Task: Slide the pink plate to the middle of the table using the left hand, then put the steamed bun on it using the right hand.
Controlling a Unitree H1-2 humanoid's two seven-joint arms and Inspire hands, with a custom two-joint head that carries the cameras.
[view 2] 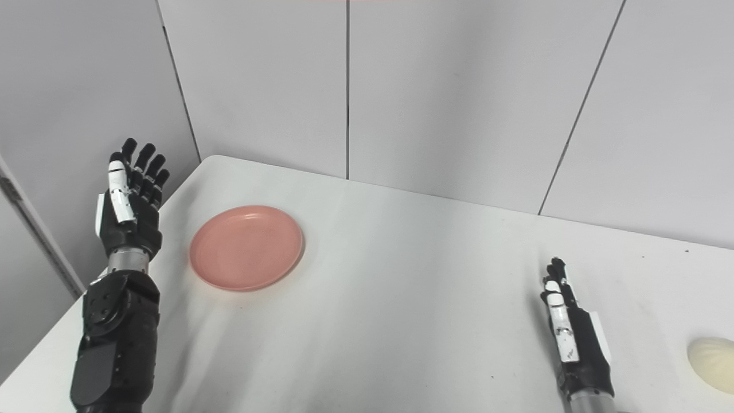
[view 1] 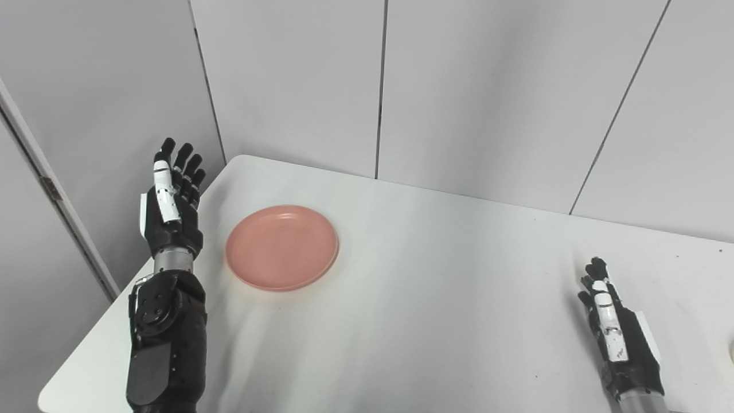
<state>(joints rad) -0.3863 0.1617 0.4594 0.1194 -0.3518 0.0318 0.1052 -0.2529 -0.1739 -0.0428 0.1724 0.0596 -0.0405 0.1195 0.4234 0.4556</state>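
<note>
White table (view 1: 436,298) against grey panelled walls, holding a round smooth pink plate (view 1: 281,247) and pale bun (view 2: 713,356); left hand (view 1: 171,201) and right hand (view 1: 615,331) open, empty.

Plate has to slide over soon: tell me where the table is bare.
Widest bare stretch: between the pink plate and the right hand, back to the wall. Crowded only at the edges: left hand beside the plate, steamed bun right of the right hand.

White table (view 1: 459,321), rounded far corner; grey panelled wall (view 1: 487,86) behind, dark vertical seams; soft even light.
</note>
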